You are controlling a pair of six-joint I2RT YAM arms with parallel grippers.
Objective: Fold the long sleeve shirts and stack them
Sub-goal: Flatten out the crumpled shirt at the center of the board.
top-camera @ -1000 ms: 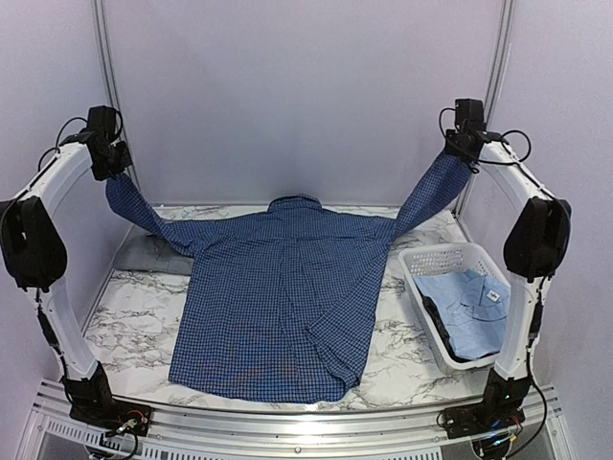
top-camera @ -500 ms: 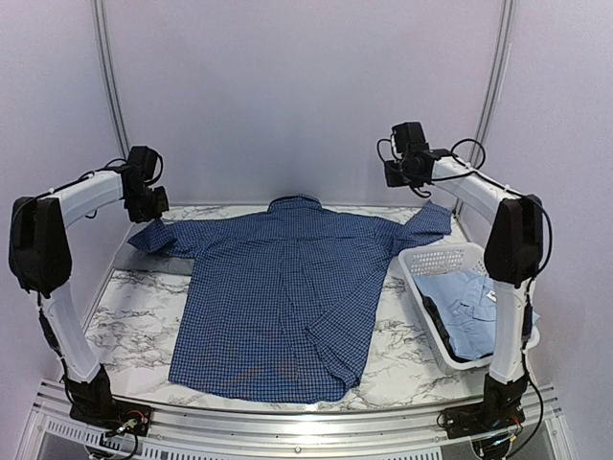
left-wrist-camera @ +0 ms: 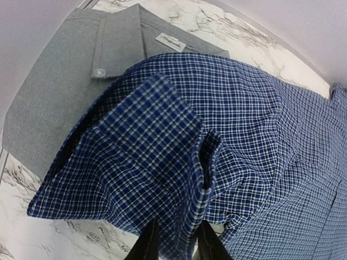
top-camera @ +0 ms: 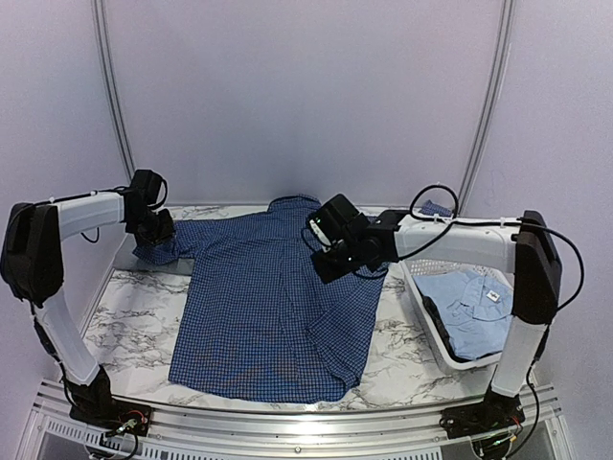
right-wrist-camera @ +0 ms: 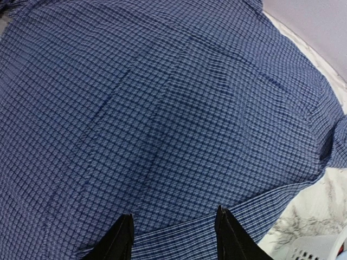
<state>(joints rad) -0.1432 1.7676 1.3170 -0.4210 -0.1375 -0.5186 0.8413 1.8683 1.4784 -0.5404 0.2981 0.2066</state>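
Across the middle of the table (top-camera: 124,326) lies the dark blue checked shirt (top-camera: 278,307), likely light and limp, best pinched at cuff or hem; left gripper (left-wrist-camera: 176,244) narrowly straddles a far-left sleeve fold, grip uncertain, while right gripper (right-wrist-camera: 173,238) hovers above it, jaws apart and empty.

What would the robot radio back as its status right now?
Right gripper open above checked shirt, empty. Left gripper at sleeve, grip unclear. Sleeve lies partly over grey shirt.
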